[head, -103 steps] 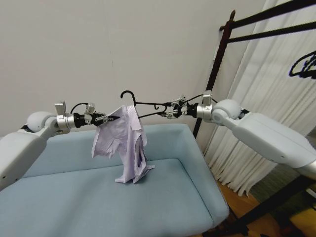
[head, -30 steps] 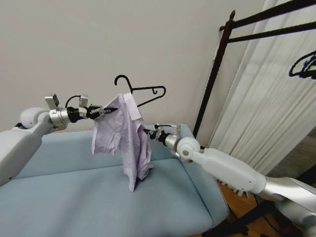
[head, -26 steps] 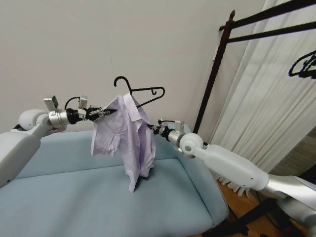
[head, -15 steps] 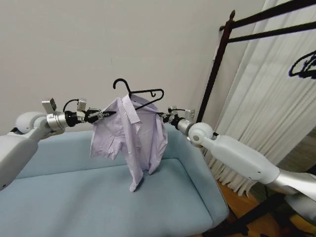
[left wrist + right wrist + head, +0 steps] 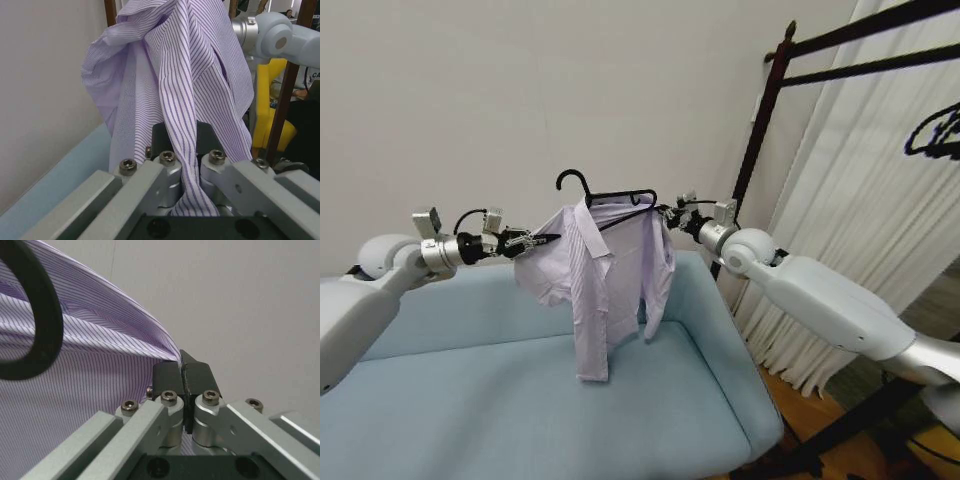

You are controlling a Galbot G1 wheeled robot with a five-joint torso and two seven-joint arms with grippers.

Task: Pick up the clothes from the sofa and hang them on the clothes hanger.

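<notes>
Two grippers share the load. The left gripper (image 5: 528, 241) is pinched onto one shoulder of the striped shirt (image 5: 610, 270), with the fabric running between its pads (image 5: 167, 142). The right gripper (image 5: 672, 216) is clamped tight on the edge of the opposite shoulder. The shirt is draped over the black hanger (image 5: 610, 194) and held in the air above the blue sofa (image 5: 470, 400), with the hanger's hook rising behind the collar.

The step in hand looks like spreading the shoulders out along the hanger's arms. Doing it well probably means drawing the two pinches apart evenly and level, so the collar sits centred under the hook and the hanger neither tips nor slides out. Too hard a pull on one side could drag the shirt off. The dark clothes rack (image 5: 758, 135) stands near the right arm.
</notes>
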